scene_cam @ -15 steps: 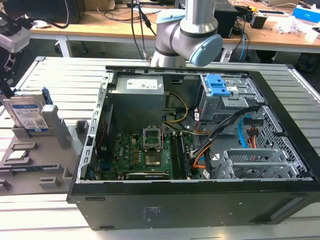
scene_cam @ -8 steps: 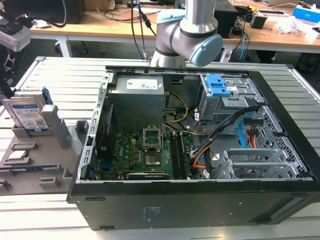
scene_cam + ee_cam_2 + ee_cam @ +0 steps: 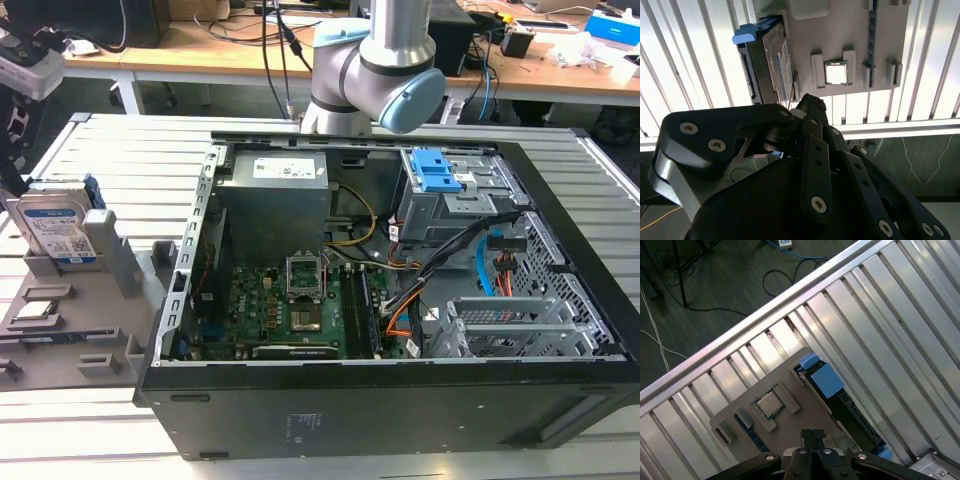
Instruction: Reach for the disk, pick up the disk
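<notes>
The disk (image 3: pixel 55 228) stands on edge in a slot of a grey holder (image 3: pixel 110 300) at the exterior view's left, well apart from the open computer case (image 3: pixel 400 410) and outside it; its white-and-blue label faces the camera there, and a blue rail runs along its edges, ending in a blue tab at one end; the slatted metal table (image 3: pixel 120 150) carries everything, with the holder lying flat on the slats just beside the case's open side; the case lies on its side, showing a large grey power-supply box (image 3: pixel 275 200), a green circuit board (image 3: pixel 290 310) and blue drive latches (image 3: pixel 440 170); the silver arm (image 3: pixel 385 50) rises behind the case at the top of the exterior view; in both wrist views the holder (image 3: pixel 850 30) (image 3: pixel 805 420) lies below the cameras, with the disk (image 3: pixel 775 65) (image 3: pixel 850 412) seen edge-on along one of its sides and a small square processor chip (image 3: pixel 836 74) (image 3: pixel 769 404) seated in a pocket nearby; the gripper (image 3: pixel 807 102) (image 3: pixel 812 432) hangs above the holder, near the disk but clear of it; its two black fingertips (image 3: pixel 806 436) are pressed together with no gap between them, and it has hold of nothing.
</notes>
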### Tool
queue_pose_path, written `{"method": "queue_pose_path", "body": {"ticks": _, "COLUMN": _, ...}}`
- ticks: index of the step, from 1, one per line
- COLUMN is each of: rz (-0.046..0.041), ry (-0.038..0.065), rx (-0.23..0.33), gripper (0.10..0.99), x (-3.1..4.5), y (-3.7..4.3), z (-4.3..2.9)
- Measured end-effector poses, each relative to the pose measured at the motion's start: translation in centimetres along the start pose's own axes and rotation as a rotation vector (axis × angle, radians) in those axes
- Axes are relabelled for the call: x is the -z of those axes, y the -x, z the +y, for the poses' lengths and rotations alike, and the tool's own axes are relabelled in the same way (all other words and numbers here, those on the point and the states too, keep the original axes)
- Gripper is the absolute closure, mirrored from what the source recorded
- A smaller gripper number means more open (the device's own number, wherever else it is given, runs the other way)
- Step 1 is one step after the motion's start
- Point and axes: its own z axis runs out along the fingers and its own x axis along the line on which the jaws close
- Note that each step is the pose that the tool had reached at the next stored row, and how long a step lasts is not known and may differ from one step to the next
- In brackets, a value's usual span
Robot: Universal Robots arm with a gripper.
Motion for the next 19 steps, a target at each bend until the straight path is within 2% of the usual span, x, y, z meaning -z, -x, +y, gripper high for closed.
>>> {"method": "queue_pose_path", "body": {"ticks": 19, "rz": 0.0057, "ry": 0.000, "rx": 0.147, "gripper": 0.980, "x": 0.00, "y": 0.00, "z": 0.00}}
